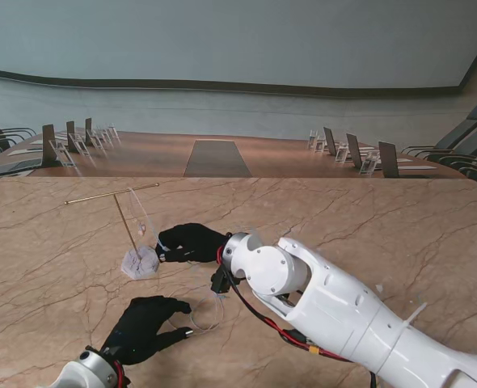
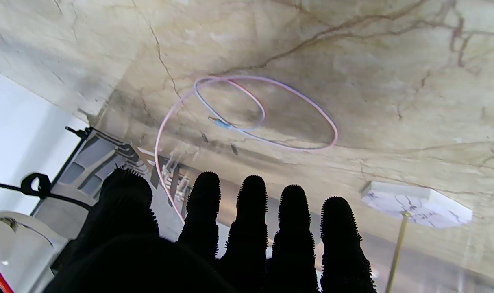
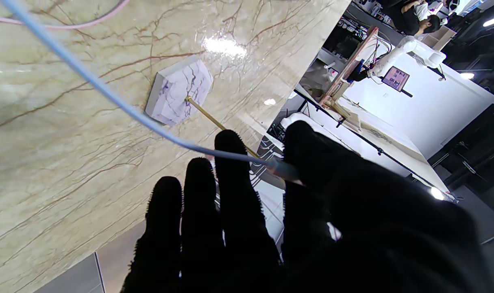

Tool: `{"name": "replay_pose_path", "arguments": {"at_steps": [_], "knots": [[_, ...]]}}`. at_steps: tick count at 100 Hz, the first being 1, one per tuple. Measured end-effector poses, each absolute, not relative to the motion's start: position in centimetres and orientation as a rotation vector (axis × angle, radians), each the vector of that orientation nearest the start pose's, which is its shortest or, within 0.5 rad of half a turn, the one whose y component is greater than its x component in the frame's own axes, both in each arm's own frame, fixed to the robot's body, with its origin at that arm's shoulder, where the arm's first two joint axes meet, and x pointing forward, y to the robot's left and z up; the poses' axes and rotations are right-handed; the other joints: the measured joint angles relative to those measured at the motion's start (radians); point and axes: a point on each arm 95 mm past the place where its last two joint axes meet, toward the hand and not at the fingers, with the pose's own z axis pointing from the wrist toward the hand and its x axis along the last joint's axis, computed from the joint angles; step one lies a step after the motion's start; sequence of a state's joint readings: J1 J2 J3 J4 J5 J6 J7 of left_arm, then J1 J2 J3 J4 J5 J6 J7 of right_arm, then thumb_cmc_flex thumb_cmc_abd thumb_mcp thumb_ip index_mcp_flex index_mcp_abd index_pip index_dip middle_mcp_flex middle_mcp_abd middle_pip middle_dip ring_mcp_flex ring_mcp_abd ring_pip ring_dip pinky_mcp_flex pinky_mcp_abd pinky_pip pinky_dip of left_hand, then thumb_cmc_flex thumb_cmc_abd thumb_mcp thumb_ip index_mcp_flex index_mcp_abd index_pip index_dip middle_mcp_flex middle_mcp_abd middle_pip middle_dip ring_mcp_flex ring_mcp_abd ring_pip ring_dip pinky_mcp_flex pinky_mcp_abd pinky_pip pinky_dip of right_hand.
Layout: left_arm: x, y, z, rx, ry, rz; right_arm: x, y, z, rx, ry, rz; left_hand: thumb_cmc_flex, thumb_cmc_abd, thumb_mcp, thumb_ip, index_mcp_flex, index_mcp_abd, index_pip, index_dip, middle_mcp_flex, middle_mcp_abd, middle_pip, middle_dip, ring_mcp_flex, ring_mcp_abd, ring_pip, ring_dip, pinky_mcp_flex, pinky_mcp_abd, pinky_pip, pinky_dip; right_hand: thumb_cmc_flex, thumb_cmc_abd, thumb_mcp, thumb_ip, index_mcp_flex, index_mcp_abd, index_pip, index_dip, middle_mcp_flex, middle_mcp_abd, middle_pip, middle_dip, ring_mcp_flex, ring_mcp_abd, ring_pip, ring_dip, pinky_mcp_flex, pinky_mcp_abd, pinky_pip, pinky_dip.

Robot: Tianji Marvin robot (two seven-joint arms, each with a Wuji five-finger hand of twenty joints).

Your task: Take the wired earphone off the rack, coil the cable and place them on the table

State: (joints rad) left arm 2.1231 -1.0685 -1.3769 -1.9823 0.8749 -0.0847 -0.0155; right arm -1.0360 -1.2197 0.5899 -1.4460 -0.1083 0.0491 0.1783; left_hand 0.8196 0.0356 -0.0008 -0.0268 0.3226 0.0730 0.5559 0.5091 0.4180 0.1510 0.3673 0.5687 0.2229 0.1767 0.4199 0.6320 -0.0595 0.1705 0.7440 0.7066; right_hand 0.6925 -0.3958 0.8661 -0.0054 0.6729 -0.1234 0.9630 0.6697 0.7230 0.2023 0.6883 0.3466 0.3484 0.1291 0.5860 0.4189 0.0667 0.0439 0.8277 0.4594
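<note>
Rack (image 1: 138, 260) beside right fingers (image 3: 234, 162) pinching cable (image 3: 108, 95); left fingers (image 2: 251, 211) spread, empty.

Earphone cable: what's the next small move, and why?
Probably have the right hand carry its pinched end of the cable off the rack toward the loops beside the left hand and lay it down. The cable doesn't look fully off the rack yet, with two loops lying on the table, while one end runs up between the right hand's fingers.

A beige marble-patterned table (image 1: 368, 218) with brown veins fills the near view. Farther from me stands a long brown wooden conference table (image 1: 218, 158), with dark chairs (image 1: 388, 158) and small clear stands (image 1: 339, 149) along both sides.
</note>
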Motion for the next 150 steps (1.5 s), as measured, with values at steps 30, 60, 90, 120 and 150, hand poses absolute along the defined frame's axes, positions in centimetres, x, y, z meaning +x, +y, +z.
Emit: {"name": "replay_pose_path", "arguments": {"at_steps": [30,60,90,120,150], "knots": [[25.1,0.7,-34.4,-1.5,1.456,-1.611,41.4,20.1,-29.1,1.726,1.922,1.996,0.021,0.063,-0.015,0.0,-0.024,0.013,-0.035,-0.027,-0.029,-0.012,-0.049,-0.08,-0.025,-0.031,-0.095,-0.071,-0.004,0.0,-0.112,-0.018,0.0,0.0,0.003,0.021,0.004,0.02,0.0,0.033,0.012,0.022,0.02,0.012,0.035,0.001,0.029,0.0,0.023,0.0,0.033,-0.01],[25.8,1.5,-34.8,-1.5,1.365,-1.603,40.3,18.9,-29.7,1.718,1.931,1.971,0.071,0.117,-0.022,0.0,-0.024,0.024,-0.047,-0.036,-0.038,-0.023,-0.064,-0.101,-0.025,-0.034,-0.118,-0.074,-0.004,0.0,-0.126,-0.018,0.0,0.0,0.003,0.022,0.004,0.023,-0.001,0.042,0.021,0.04,0.087,0.025,0.071,0.015,0.087,0.025,0.052,0.017,0.089,-0.011],[26.7,2.3,-34.7,-1.532,1.307,-1.623,39.2,18.4,-29.7,1.769,1.941,1.918,0.039,0.117,-0.032,0.0,-0.032,0.059,-0.109,-0.12,-0.063,-0.023,-0.095,-0.138,-0.054,-0.036,-0.165,-0.134,-0.004,-0.021,-0.231,-0.05,0.0,0.0,0.013,0.022,0.005,0.031,-0.001,0.042,0.033,0.064,0.17,0.027,0.129,0.049,0.189,0.069,0.109,0.063,0.185,-0.011],[28.7,2.0,-34.1,-1.586,1.246,-1.741,37.9,18.1,-30.6,1.764,1.951,1.899,-0.126,0.117,-0.033,0.0,-0.038,0.09,-0.15,-0.159,-0.081,-0.011,-0.114,-0.17,-0.067,-0.036,-0.223,-0.188,-0.005,-0.024,-0.363,-0.075,0.0,0.0,0.014,0.022,0.005,0.031,-0.001,0.042,0.034,0.087,0.208,0.037,0.156,0.093,0.266,0.094,0.13,0.121,0.278,-0.011],[30.4,1.9,-33.2,-1.605,1.21,-1.789,36.6,18.1,-31.1,1.778,1.971,1.894,-0.21,0.116,-0.033,0.0,-0.039,0.117,-0.182,-0.182,-0.081,0.041,-0.138,-0.185,-0.067,-0.005,-0.23,-0.199,-0.005,-0.025,-0.375,-0.076,0.0,0.0,0.014,0.022,0.005,0.031,-0.001,0.042,0.034,0.088,0.216,0.038,0.157,0.098,0.28,0.102,0.13,0.128,0.29,-0.011]]}}
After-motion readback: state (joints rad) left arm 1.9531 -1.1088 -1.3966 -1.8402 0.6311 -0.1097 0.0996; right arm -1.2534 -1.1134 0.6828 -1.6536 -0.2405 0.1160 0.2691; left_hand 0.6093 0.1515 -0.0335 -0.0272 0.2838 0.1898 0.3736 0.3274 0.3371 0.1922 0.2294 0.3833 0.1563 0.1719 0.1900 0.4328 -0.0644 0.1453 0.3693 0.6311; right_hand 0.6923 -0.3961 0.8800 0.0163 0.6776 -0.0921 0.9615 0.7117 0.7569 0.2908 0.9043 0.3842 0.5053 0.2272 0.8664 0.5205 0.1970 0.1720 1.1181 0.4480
